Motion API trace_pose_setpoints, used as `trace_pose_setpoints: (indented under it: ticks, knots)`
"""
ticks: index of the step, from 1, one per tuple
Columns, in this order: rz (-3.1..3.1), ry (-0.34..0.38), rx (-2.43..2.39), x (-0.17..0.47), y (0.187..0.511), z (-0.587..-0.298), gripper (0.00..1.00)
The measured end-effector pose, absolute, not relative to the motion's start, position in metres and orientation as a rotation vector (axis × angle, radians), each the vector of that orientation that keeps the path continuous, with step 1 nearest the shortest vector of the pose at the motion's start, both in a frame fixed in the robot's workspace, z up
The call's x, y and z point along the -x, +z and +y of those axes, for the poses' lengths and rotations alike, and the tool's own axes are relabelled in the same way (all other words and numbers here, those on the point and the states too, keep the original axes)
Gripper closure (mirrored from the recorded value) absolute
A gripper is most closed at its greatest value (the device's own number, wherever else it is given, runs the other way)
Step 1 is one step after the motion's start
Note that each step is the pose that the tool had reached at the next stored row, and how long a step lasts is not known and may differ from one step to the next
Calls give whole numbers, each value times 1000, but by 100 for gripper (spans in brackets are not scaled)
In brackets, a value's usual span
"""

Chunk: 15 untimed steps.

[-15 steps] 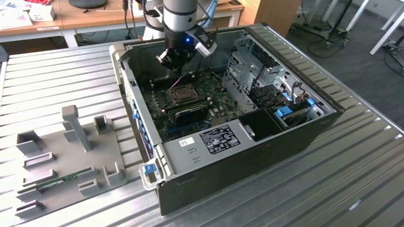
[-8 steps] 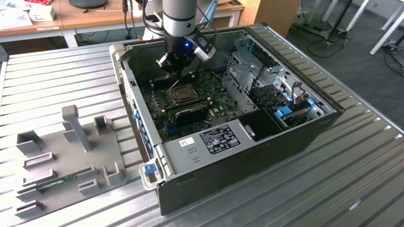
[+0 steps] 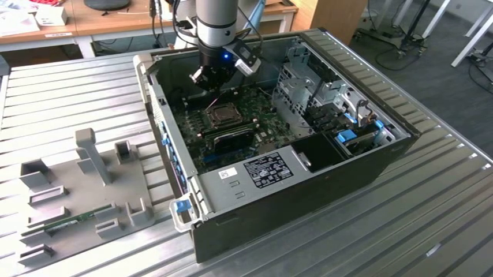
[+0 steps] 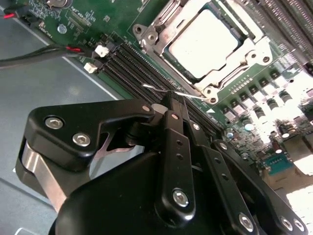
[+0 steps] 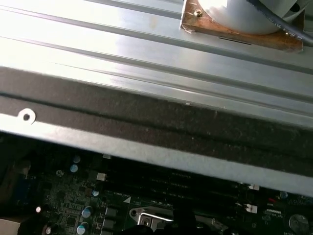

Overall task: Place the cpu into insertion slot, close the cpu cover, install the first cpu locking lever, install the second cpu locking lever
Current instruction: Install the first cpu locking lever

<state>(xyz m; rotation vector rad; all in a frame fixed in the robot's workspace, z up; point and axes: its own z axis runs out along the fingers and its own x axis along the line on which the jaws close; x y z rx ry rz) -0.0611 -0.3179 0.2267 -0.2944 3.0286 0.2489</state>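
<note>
The cpu (image 4: pixel 205 36) lies flat in the insertion slot (image 3: pixel 223 115) on the green board inside the open computer case. The cpu cover (image 4: pixel 247 53), a silvery frame, is down around the chip's pale face. A thin wire locking lever (image 4: pixel 159 88) juts out from the socket's corner. My gripper (image 4: pixel 168 102) hangs just off that corner, its black fingers shut together with the tip right at the wire. Whether the tip touches the lever I cannot tell. In the exterior view my gripper (image 3: pixel 209 79) hovers over the board just behind the socket.
Long black memory slots (image 4: pixel 129 58) run beside the socket, with red and black cables (image 4: pixel 49 49) close by. The case wall (image 5: pixel 146 122) rises near the wrist. A drive cage (image 3: pixel 308 86) stands at the exterior view's right. A grey fixture plate (image 3: pixel 85 190) lies on the slatted table.
</note>
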Motion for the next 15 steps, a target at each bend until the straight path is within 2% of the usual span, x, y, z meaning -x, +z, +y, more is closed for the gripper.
trace_pose_setpoints:
  ticks: [15]
  knots:
    - [3023, 233, 295, 62, 220, -317, 90]
